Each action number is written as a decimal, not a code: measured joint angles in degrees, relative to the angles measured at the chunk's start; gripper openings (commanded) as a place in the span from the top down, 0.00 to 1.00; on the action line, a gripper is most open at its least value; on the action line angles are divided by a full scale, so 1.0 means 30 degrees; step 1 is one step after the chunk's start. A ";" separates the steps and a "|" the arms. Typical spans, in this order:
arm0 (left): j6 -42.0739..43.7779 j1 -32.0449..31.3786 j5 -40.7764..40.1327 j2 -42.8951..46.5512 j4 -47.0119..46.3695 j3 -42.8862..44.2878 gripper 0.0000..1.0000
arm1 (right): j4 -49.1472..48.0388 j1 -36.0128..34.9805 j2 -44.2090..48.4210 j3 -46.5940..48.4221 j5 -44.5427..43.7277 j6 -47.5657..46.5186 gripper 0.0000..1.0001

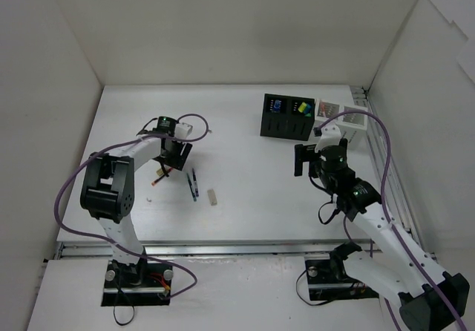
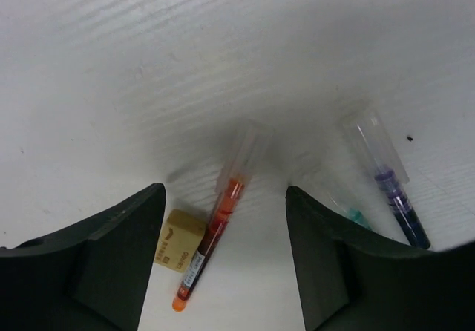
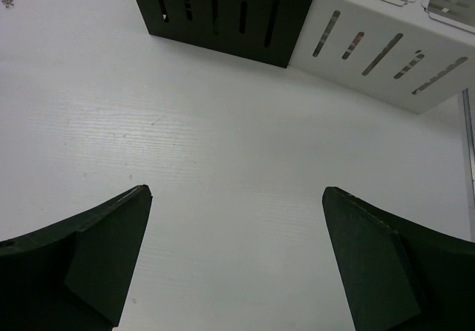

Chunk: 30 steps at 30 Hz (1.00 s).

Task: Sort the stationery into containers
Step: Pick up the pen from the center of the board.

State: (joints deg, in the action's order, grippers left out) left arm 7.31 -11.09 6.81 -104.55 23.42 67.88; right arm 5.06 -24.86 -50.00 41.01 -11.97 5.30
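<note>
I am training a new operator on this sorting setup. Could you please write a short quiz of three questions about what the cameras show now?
1. True or false: the red pen lies between the open fingers of the left gripper.
2. Choose one. In its wrist view, the right gripper faces: A) a black box and a white box, both with slotted fronts; B) a heap of pens; C) a cup.
3. Name the small block lying right beside the red pen in the left wrist view.
Key: 1 true; 2 A; 3 the tan eraser.
</note>
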 measured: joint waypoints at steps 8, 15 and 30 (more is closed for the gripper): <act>0.0015 -0.0015 -0.0517 -0.0532 -0.0138 0.0590 0.65 | 0.0138 0.0000 0.0605 -0.0109 -0.0437 -0.0153 0.02; 0.0109 -0.0015 -0.0510 -0.0597 -0.0138 0.0590 0.88 | 0.0189 0.0000 0.0787 -0.0131 -0.0780 -0.0153 0.02; -0.0022 0.0000 0.2244 0.1872 -0.1370 -0.0233 1.00 | 0.0503 0.0000 0.2412 -0.0233 0.1974 0.0583 0.02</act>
State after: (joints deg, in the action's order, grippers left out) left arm 7.25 -11.09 13.54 -98.94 19.31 67.18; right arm 6.57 -24.86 -42.76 40.32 -6.04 7.05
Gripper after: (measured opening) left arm 0.098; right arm 0.978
